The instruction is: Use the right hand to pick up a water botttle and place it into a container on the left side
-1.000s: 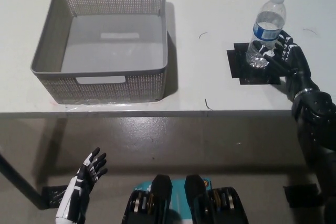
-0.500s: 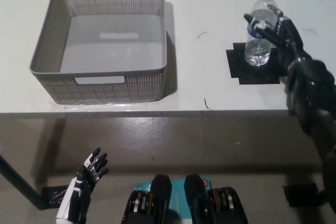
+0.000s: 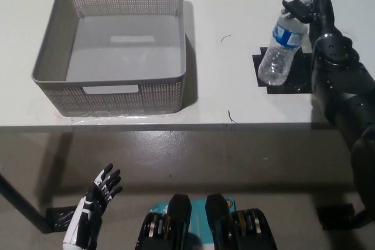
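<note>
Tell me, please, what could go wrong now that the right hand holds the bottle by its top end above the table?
1. The right hand grips the water bottle only near its cap, and the bottle hangs tilted, so it might slip or swing out.
2. The basket stands far to the left; on the long carry, the hanging bottom might hit its rim.
3. The left hand rests below the table edge and cannot help.

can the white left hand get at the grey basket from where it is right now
Probably not without rising first. The left hand hangs open below the table edge, while the grey basket sits on top. Nothing else blocks it, and the basket is on that hand's side.
</note>
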Controlling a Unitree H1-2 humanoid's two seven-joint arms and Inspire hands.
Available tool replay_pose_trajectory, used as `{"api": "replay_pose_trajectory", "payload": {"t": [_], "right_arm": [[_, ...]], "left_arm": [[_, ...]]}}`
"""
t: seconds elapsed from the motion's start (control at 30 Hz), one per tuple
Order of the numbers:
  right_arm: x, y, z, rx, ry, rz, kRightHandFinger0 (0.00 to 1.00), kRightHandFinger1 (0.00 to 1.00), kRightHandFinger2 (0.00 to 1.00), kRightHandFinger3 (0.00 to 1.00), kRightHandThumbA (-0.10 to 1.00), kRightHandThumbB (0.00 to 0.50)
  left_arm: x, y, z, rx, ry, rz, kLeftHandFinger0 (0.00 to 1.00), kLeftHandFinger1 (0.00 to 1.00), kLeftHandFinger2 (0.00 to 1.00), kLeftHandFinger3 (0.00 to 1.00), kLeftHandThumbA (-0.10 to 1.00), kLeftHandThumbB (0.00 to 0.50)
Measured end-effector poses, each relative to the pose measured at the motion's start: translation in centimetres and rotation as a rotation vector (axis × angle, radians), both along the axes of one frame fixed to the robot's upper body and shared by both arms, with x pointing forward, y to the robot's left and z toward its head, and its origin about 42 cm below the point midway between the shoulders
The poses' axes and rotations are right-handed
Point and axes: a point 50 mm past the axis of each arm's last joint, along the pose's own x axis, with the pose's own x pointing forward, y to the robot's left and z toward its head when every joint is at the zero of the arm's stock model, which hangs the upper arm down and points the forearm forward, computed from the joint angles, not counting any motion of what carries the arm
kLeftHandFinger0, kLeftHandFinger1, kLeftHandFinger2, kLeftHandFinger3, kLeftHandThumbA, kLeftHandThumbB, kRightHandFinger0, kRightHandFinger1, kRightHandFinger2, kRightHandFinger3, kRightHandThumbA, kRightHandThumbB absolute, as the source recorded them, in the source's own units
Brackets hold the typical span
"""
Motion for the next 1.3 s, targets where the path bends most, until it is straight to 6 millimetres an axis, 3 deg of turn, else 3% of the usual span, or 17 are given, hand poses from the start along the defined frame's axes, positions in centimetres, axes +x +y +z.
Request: {"api": "replay_pose_trajectory", "payload": {"t": [0.2, 0.33, 0.4, 0.5, 0.6, 0.73, 0.8, 0.87, 0.97, 1.0, 1.03, 1.07, 1.1, 1.2, 1.3], "right_arm": [[-0.1, 0.2, -0.3, 0.011, -0.005, -0.036, 0.0, 0.28, 0.65, 0.63, -0.1, 0.146], [-0.1, 0.2, 0.1, 0.02, -0.028, -0.051, 0.0, 0.28, 0.66, 0.69, -0.1, 0.108], [0.0, 0.5, 0.5, 0.024, -0.042, -0.053, 0.0, 0.21, 0.63, 0.65, -0.1, 0.169], [0.2, 1.4, 1.7, 0.028, -0.087, -0.04, 0.0, 0.13, 0.57, 0.63, -0.1, 0.118], [0.5, 2.9, 3.9, 0.041, -0.153, -0.015, 0.0, 0.19, 0.67, 0.71, -0.1, 0.11], [0.5, 5.7, 8.1, 0.056, -0.279, 0.038, 0.0, 0.21, 0.66, 0.74, -0.1, 0.115], [0.3, 7.1, 10.2, 0.056, -0.341, 0.066, 0.0, 0.22, 0.65, 0.7, -0.1, 0.131], [-0.1, 9.0, 13.0, 0.037, -0.425, 0.104, 0.0, 0.27, 0.68, 0.68, -0.1, 0.114], [-0.9, 11.2, 15.7, 0.033, -0.505, 0.145, 0.0, 0.37, 0.76, 0.81, -0.1, 0.109], [-1.2, 12.0, 16.5, 0.033, -0.525, 0.159, 0.09, 0.46, 0.8, 0.79, -0.1, 0.138], [-1.5, 12.8, 17.2, 0.032, -0.545, 0.174, 0.06, 0.34, 0.61, 0.71, -0.1, 0.141], [-1.9, 13.7, 17.7, 0.029, -0.559, 0.189, 0.0, 0.2, 0.49, 0.63, -0.1, 0.121], [-2.2, 14.6, 18.1, 0.023, -0.572, 0.203, 0.0, 0.18, 0.49, 0.62, -0.1, 0.117], [-2.9, 16.7, 18.7, 0.012, -0.583, 0.238, 0.0, 0.19, 0.65, 0.72, -0.1, 0.12], [-3.6, 18.9, 19.3, -0.004, -0.588, 0.265, 0.0, 0.22, 0.71, 0.76, -0.1, 0.126]], "left_arm": [[0.0, 0.0, 0.0, 0.0, -0.001, 0.0, 1.0, 1.0, 1.0, 1.0, 1.0, 0.356], [0.0, 0.0, 0.0, 0.0, -0.001, 0.0, 1.0, 1.0, 1.0, 1.0, 1.0, 0.357], [0.0, 0.0, 0.0, 0.0, -0.002, 0.0, 1.0, 1.0, 1.0, 1.0, 1.0, 0.353], [0.0, 0.0, 0.0, 0.0, -0.001, -0.001, 1.0, 1.0, 1.0, 1.0, 1.0, 0.357], [0.0, 0.0, 0.0, 0.0, -0.002, -0.001, 1.0, 1.0, 1.0, 1.0, 1.0, 0.354], [0.0, 0.0, 0.0, 0.001, -0.001, -0.001, 1.0, 1.0, 1.0, 1.0, 1.0, 0.352], [0.0, 0.0, 0.0, 0.002, -0.001, -0.001, 1.0, 1.0, 1.0, 1.0, 1.0, 0.347], [0.0, 0.0, 0.0, 0.004, -0.001, -0.002, 1.0, 1.0, 1.0, 1.0, 1.0, 0.357], [0.0, 0.0, 0.0, 0.008, -0.001, -0.003, 1.0, 1.0, 1.0, 1.0, 1.0, 0.347], [0.0, 0.0, 0.0, 0.011, -0.001, -0.004, 1.0, 1.0, 1.0, 1.0, 1.0, 0.333], [0.0, 0.0, 0.0, 0.014, -0.001, -0.005, 1.0, 1.0, 1.0, 1.0, 1.0, 0.331], [-0.1, 0.0, 0.0, 0.016, -0.001, -0.007, 1.0, 1.0, 1.0, 1.0, 1.0, 0.315], [-0.1, 0.0, 0.0, 0.018, -0.002, -0.009, 1.0, 1.0, 1.0, 1.0, 1.0, 0.312], [0.0, 0.0, 0.1, 0.026, -0.004, -0.016, 1.0, 1.0, 1.0, 1.0, 1.0, 0.292], [0.0, 0.1, 0.3, 0.038, -0.007, -0.026, 1.0, 1.0, 1.0, 1.0, 1.0, 0.326]]}}
